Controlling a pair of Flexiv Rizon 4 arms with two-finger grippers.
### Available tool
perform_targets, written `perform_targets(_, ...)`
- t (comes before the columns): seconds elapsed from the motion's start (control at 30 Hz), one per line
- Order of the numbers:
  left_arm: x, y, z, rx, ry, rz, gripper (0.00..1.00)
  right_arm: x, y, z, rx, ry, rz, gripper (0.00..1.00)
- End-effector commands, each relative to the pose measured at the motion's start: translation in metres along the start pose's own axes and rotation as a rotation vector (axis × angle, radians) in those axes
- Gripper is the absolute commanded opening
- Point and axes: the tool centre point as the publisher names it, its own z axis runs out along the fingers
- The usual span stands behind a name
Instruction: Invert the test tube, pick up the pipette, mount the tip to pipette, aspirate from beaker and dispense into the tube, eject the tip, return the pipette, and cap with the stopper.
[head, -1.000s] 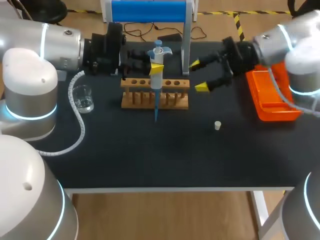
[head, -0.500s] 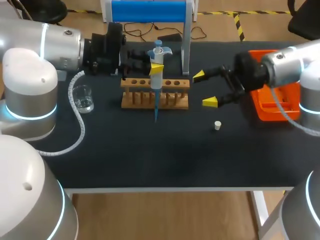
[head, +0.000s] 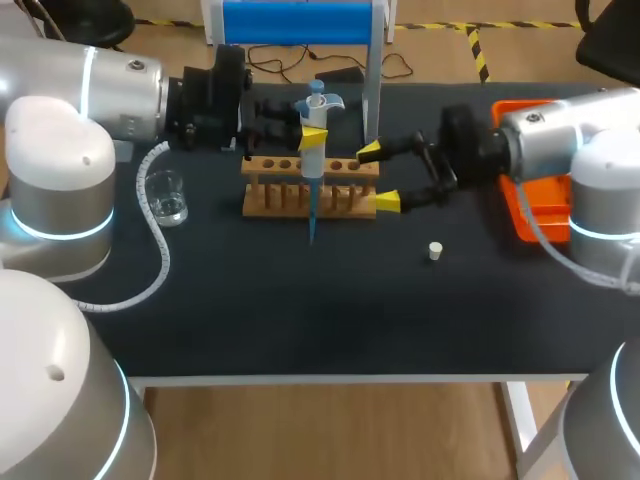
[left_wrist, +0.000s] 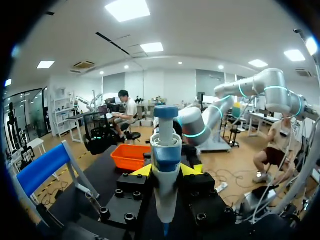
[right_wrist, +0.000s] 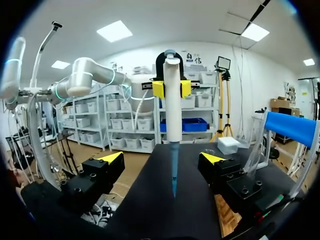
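Beside the rack (head: 290, 200), right claw (head: 378, 176) agape

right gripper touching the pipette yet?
Apart. The right wrist view shows the pipette standing ahead of the open right gripper, with a clear gap on each side.

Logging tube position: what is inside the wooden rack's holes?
In the wooden rack, the holes showing either side of the pipette look empty. The pipette in the left gripper hides the middle ones' contents.
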Motion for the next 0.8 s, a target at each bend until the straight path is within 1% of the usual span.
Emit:
perform_targets(0.03, 0.0, 0.0, 0.0, 0.003, -0.003, 0.001, 0.0, 0.007, 0.009, 0.016, 0.01, -0.052, -0.009, 1.0)
perform_targets(0.23, 0.0, 0.0, 0.0, 0.003, -0.003, 0.001, 0.0, 0.012, 0.019, 0.03, -0.011, -0.034, -0.015, 1.0)
perform_targets(0.4, 0.0, 0.0, 0.0, 0.003, -0.003, 0.001, 0.0, 0.017, 0.028, 0.041, -0.03, -0.037, -0.05, 1.0)
perform_targets(0.8, 0.0, 0.0, 0.0, 0.003, -0.003, 0.001, 0.0, 0.01, 0.045, 0.058, -0.083, -0.037, -0.045, 1.0)
